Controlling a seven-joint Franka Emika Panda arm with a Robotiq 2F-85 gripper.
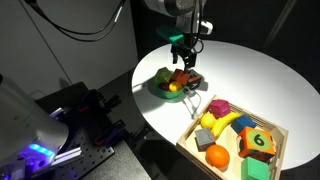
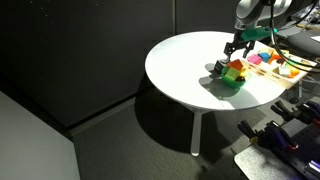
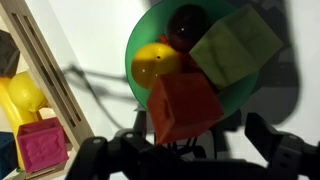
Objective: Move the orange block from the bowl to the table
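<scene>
In the wrist view the orange block [image 3: 185, 105] lies in the dark-green bowl [image 3: 137, 45] at its near rim. Beside it are a yellow ball [image 3: 155, 65], an olive-green cube [image 3: 235, 45] and a dark red round thing [image 3: 185, 20]. My gripper [image 3: 185, 150] is open, with one finger on each side of the orange block and gaps between fingers and block. In both exterior views the gripper [image 1: 186, 68] [image 2: 237, 52] hangs just over the bowl [image 1: 165, 90] [image 2: 228, 82] on the white table [image 1: 250, 70] [image 2: 180, 65].
A rectangular wooden tray [image 1: 190, 140] stands right next to the bowl, holding a banana [image 1: 222, 122], an orange fruit [image 1: 217, 156], an orange numbered cube [image 1: 258, 142] and a pink block [image 3: 42, 148]. Its wall [image 3: 55, 75] runs close to the bowl.
</scene>
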